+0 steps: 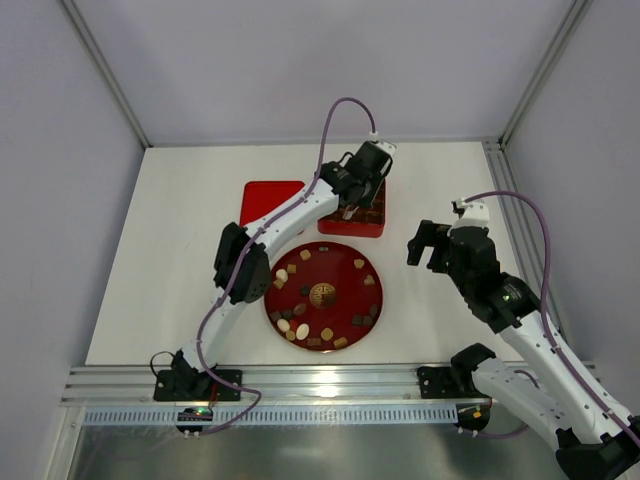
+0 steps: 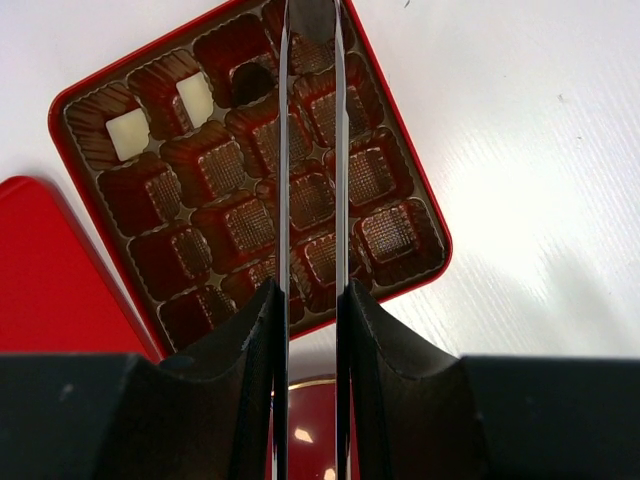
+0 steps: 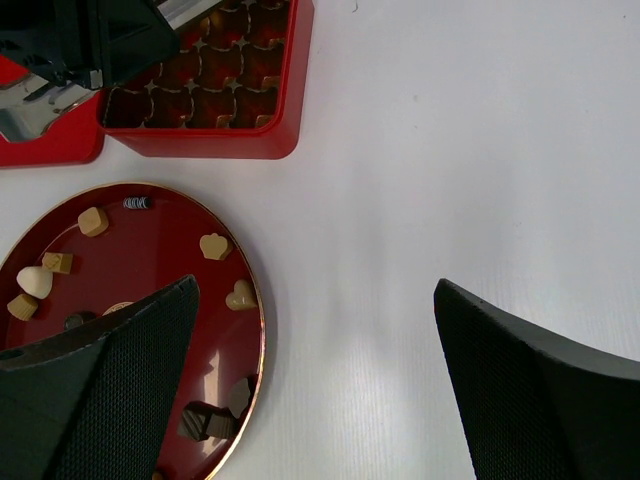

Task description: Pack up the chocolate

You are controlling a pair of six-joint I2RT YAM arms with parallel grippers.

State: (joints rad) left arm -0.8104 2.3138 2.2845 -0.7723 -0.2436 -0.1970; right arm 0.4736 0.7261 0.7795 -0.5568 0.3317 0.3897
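Note:
Several chocolate pieces [image 1: 303,331], dark, tan and cream-white, ring the round red plate [image 1: 340,275]. The square red box [image 1: 372,224] with grid compartments stands behind it. In the left wrist view the box [image 2: 420,190] holds two white pieces [image 2: 128,133] and one dark piece [image 2: 252,80]. My left gripper [image 1: 352,205] hovers over the box, shut on thin metal tongs [image 2: 284,150]. The blades stand slightly apart and their tips run out of view [image 2: 311,290]. My right gripper [image 1: 428,243] is open and empty above bare table right of the plate [image 3: 315,290].
The red box lid [image 1: 270,200] lies flat left of the box and also shows in the left wrist view [image 2: 40,270]. White walls and metal frame rails close in the table. An aluminium rail [image 1: 330,385] runs along the near edge.

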